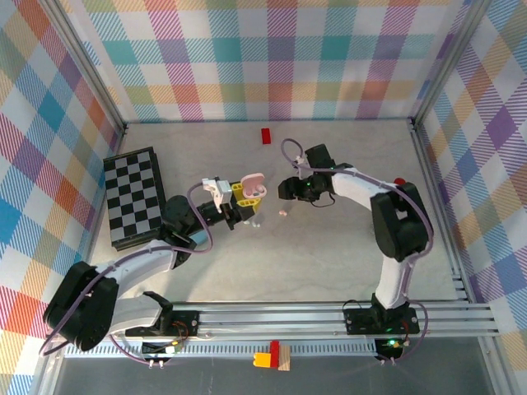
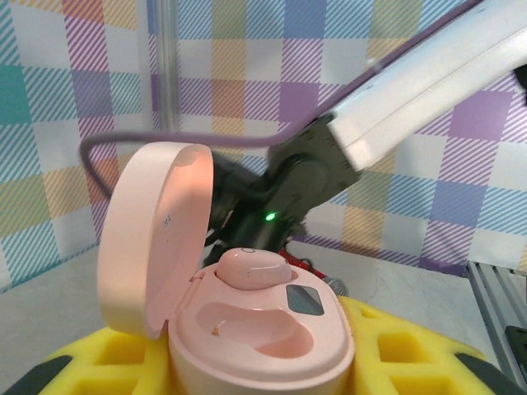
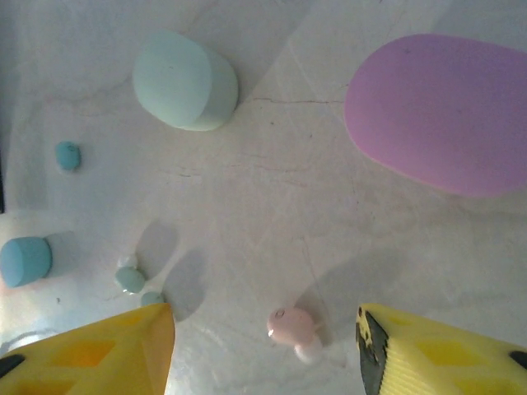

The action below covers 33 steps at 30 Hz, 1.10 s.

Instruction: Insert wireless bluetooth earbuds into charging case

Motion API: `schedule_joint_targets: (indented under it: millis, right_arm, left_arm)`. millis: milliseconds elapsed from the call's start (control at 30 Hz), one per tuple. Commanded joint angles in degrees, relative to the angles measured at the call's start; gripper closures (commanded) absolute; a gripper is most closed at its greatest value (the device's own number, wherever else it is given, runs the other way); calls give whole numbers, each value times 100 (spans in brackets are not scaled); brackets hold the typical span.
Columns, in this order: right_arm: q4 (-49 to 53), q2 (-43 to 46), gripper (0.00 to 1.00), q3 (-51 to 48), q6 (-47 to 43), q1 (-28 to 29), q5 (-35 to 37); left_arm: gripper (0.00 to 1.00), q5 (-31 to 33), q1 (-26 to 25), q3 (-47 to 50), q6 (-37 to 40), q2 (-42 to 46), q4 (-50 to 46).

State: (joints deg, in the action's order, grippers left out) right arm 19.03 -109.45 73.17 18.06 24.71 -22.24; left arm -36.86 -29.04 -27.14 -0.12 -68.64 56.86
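– Over the table, from the top camera, what is each claw doing?
– The left claw (image 1: pixel 244 197) is clamped on the open pink case (image 1: pixel 252 188). The right claw (image 1: pixel 288 191) hangs just beside it, a pink earbud (image 1: pixel 282 212) on the table below its tips.
– Left wrist view?
– A glossy, pebble-shaped shell sits between the yellow pads (image 2: pixel 395 346), lid (image 2: pixel 152 239) tipped back. A seated bud (image 2: pixel 251 267) fills the far socket; the near socket (image 2: pixel 247 325) is bare.
– Right wrist?
– Jaws stand wide, holding nothing. That smooth, stubby earbud lies between the fingertips. A mint case (image 3: pixel 185 80) and a lilac case (image 3: pixel 440 111) lie well ahead.
– So?
– I'd judge the second bud's pickup is in hand: descend, pinch its rounded body squarely, carry it to the bare socket.
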Motion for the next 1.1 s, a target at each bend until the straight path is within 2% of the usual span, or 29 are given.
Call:
schedule_joint_targets:
  millis: [0,167,433,800,1067]
  right_arm:
    - [427,-427,40,391,-322,16,-487]
    - [577,-990,40,819,-550,24,-944]
    - [866,-1184,40,904,-1124,43,-1192]
    - [1661,-1120,45,1000,-1782,194,-959]
    - [1853,-1128,50,1026,-1948,262,-804]
  left_arm:
    - [63,-145,47,-11,173,191,-283]
    - [63,-256,47,-101,185,191,-398]
    - [63,-348,47,-152,205,158,-474]
    - [63,-418,47,-210,219,8,-474]
    - [63,-409,47,-231,377,35,-681]
